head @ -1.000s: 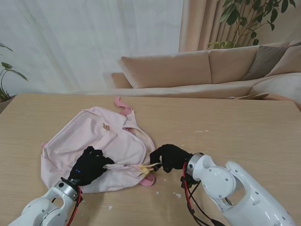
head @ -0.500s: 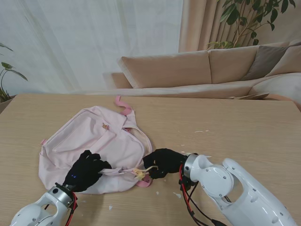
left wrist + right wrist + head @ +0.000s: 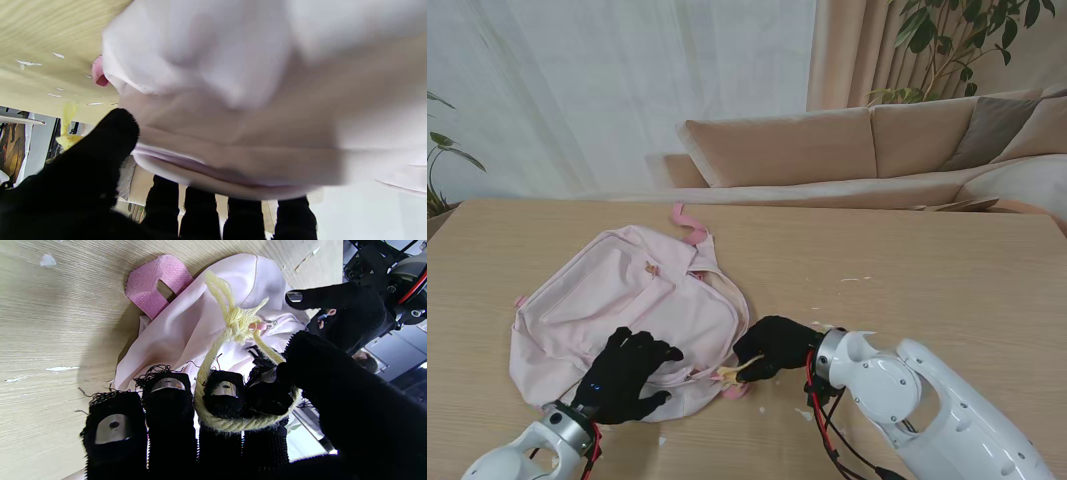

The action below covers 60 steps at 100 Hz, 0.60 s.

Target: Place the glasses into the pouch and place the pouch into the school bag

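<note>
— Between the two sets of black fingers, what lies there?
— The near edge of the pink school bag (image 3: 627, 305), flat on the counter (image 3: 927, 270). A yellow cord (image 3: 233, 323), knotted at the zipper pull, runs from the bag's corner into the right hand (image 3: 772, 347).
— Is that hand holding it?
— Yes. In the right wrist view the cord loops around two of its fingers (image 3: 224, 396) and the thumb is pressed in over the loop, so the fingers are closed on the cord.
— And the left hand (image 3: 625, 375)?
— Its fingers (image 3: 200, 213) are spread and extended, lying on the bag's near edge. The fabric sits right against them in the left wrist view, but they grip nothing that I can see; the hand is open.
— Anything beside the right fingers?
— A pink strap loop (image 3: 156, 285) on the counter, just past the bag's corner.
— The pouch, the glasses?
— Neither is visible; the bag itself is touching both hands.
</note>
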### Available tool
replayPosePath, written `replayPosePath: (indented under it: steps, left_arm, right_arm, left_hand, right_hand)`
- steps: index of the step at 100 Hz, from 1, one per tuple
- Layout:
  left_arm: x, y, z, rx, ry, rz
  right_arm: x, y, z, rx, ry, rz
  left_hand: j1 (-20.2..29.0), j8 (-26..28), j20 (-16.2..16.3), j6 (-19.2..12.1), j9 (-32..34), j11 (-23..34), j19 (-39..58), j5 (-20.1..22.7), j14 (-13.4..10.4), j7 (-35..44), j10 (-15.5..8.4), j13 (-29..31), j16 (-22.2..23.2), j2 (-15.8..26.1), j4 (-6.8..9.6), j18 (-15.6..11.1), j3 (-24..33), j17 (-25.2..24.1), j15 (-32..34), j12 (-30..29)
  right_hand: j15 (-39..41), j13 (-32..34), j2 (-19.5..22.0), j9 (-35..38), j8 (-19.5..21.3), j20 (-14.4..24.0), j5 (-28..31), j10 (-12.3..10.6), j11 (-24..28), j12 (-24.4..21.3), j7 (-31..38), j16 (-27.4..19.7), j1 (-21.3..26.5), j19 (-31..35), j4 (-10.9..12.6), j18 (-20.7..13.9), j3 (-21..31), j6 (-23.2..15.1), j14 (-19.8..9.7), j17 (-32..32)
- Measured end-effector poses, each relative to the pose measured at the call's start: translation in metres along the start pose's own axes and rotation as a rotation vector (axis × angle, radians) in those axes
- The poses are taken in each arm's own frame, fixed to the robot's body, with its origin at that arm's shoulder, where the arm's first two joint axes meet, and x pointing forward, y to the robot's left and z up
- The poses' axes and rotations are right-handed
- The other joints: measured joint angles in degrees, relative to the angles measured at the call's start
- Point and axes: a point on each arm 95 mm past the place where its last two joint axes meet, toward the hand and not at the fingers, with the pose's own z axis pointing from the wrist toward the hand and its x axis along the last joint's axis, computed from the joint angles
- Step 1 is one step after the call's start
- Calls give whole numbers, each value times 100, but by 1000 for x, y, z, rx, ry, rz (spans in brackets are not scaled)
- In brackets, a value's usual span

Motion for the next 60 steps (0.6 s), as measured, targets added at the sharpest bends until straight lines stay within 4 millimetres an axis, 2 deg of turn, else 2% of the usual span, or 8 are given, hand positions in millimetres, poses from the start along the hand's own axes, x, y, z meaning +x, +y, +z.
replayPosePath:
  steps: [6,14,24,32,40,48,54,60]
  left_arm:
    - [11,2,4,34,-9,-3]
    - [21,5,7,53,-45,-9]
    - [30,8,9,62,-97,11]
    - [34,9,10,77,-111,12]
    - [36,9,10,83,-121,8]
    - [38,9,8,111,-132,1]
    - [39,10,6,122,-142,-11]
    - [39,12,3,117,-151,-16]
  right_arm:
    - [1,0,0,-4,1,2]
    - [1,0,1,-8,3,6]
    - [2,0,1,-12,6,7]
    - [2,1,1,-17,9,8]
    - [3,1,1,-19,12,8]
    - [3,2,1,-27,11,7]
    - [3,4,0,-33,6,8]
    - [2,5,-1,-42,-5,7]
  left_hand:
    - [-73,-81,-6,-6,0,-4,-42,94,7,98,2,0,-1,-79,0,0,2,-19,-29,-20]
    - [-194,733,-9,-71,-65,78,-50,-161,7,1241,2,0,-2,-116,0,-5,4,-47,-30,106]
    - [-174,1395,-64,-19,-46,282,-52,-217,99,1900,71,0,-2,-121,0,-5,4,-49,-30,232]
    - [168,1576,-65,46,199,424,-52,271,108,2021,92,8,-2,-121,0,-5,-121,-50,38,296]
    - [1050,1004,-68,116,754,415,-52,1266,225,2082,207,196,8,-125,-118,-5,-805,-6,126,299]
    - [1755,-220,-71,177,1285,274,-52,2270,326,1619,301,413,13,-171,-151,-5,-1186,68,250,394]
    - [2103,-1003,-71,296,1568,28,-52,2719,338,1058,360,483,13,-172,-153,-5,-1338,113,279,596]
    - [2294,-1422,-71,307,1676,-180,-52,2894,342,609,368,528,13,-137,-154,-5,-1441,164,333,603]
  right_hand:
    - [0,0,7,0,52,-22,0,0,0,8,0,0,-11,1,0,1,-5,-40,0,17]
    - [1,1,7,0,55,-45,0,0,0,28,0,0,-12,2,0,1,-6,-44,0,18]
    - [1,1,9,0,56,-83,0,0,1,35,0,0,-12,4,0,2,-6,-46,0,29]
    - [2,1,10,0,64,-86,0,0,1,37,0,0,-12,5,0,3,-7,-48,0,38]
    - [2,0,13,0,67,-89,0,0,1,37,0,0,-13,6,0,3,-8,-49,0,44]
    - [6,0,20,33,122,-98,-1,0,1,37,0,0,-15,9,0,3,-8,-51,0,63]
    - [42,84,25,80,125,-114,-1,0,1,38,0,0,-20,13,0,3,-8,-58,-2,126]
    - [83,290,68,242,156,-155,142,-7,1,38,0,0,-117,40,0,7,-8,-72,-2,275]
